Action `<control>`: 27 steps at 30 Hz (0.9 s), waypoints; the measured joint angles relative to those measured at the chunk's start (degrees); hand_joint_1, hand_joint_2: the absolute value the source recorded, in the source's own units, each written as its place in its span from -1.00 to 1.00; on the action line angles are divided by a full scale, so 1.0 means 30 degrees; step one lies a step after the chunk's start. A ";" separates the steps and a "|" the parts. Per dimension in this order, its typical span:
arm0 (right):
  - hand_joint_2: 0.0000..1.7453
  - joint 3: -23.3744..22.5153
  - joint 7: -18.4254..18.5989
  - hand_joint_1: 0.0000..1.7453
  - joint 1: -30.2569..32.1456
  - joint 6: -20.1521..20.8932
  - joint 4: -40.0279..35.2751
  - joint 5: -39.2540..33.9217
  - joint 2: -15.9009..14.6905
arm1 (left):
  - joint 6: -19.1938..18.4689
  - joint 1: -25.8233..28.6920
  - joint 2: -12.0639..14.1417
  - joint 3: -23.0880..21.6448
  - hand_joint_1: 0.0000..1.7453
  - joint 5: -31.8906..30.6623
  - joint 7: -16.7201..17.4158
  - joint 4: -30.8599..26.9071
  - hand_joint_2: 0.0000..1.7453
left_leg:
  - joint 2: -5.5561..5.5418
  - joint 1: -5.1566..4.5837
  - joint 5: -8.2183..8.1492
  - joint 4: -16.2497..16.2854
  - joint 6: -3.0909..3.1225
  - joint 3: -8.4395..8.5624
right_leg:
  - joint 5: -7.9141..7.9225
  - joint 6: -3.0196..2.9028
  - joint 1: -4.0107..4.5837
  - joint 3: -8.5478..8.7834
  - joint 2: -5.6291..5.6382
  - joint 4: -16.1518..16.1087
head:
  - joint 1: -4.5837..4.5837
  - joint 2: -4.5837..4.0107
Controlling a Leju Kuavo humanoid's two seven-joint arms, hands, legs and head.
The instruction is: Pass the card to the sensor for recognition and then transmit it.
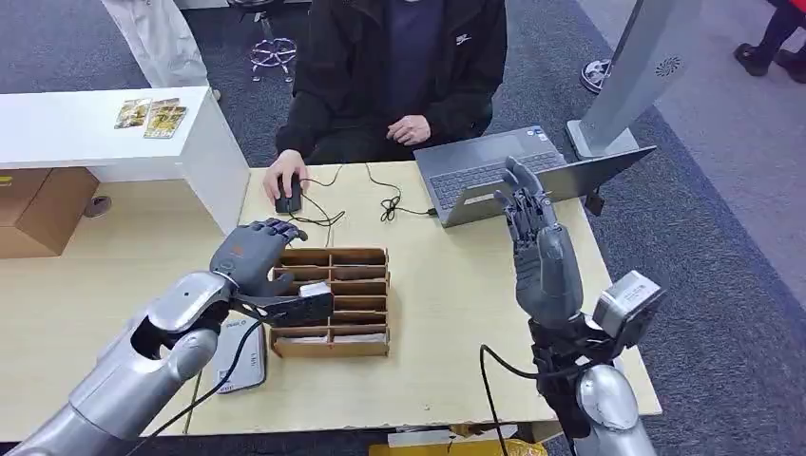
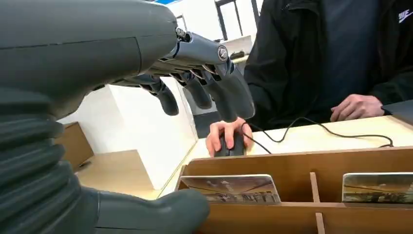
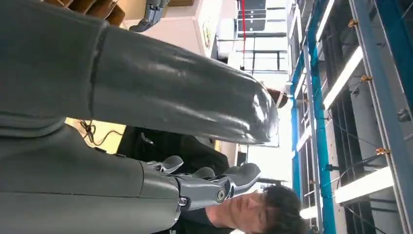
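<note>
Cards stand upright in the wooden organizer (image 1: pixel 331 302), and the nearest card (image 2: pixel 229 188) sits in a slot just ahead of the left hand (image 1: pixel 257 261), which hovers over the box's left end with fingers (image 2: pixel 214 92) spread above and thumb (image 2: pixel 156 212) low, holding nothing. A clean pick probably means closing thumb and fingers on that card's exposed top edge, then lifting straight up. Right hand (image 1: pixel 542 247) stands raised and open beside the laptop (image 1: pixel 494 176), empty.
</note>
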 joint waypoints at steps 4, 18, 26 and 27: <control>-1.00 0.0000 0.0000 -1.00 -0.0053 0.0014 0.0007 0.0000 0.0001 | 0.0000 -0.0103 -0.0081 0.0000 -0.22 -0.0044 -0.0007 0.0154 1.00 | 0.0000 0.0000 0.0000 0.0000 0.0000 0.0000 | 0.0000 0.0000 0.0000 0.0000 0.0000 0.0000 | 0.0000 0.0000; -1.00 0.0015 0.0000 -1.00 -0.0086 0.0058 0.0168 -0.0058 0.0102 | 0.0000 -0.0251 -0.0350 -0.0058 -0.20 -0.0153 -0.0014 0.0707 1.00 | 0.0000 0.0000 0.0000 0.0000 0.0000 0.0000 | 0.0000 0.0000 0.0000 0.0000 0.0001 0.0000 | 0.0000 0.0000; -1.00 0.0022 0.0000 -1.00 -0.0134 0.0080 0.0313 -0.0109 0.0103 | -0.0007 -0.0281 -0.0423 -0.0262 0.10 -0.0161 -0.0029 0.0882 1.00 | 0.0000 0.0000 0.0000 0.0000 0.0000 0.0000 | 0.0000 0.0000 0.0000 0.0000 0.0001 0.0000 | 0.0000 0.0000; -1.00 0.0022 0.0000 -1.00 -0.0136 0.0080 0.0321 -0.0109 0.0110 | -0.0007 -0.0281 -0.0430 -0.0277 0.10 -0.0161 -0.0029 0.0896 1.00 | 0.0000 0.0000 0.0000 0.0000 0.0000 0.0000 | 0.0000 0.0000 0.0001 0.0000 0.0001 0.0000 | 0.0000 0.0000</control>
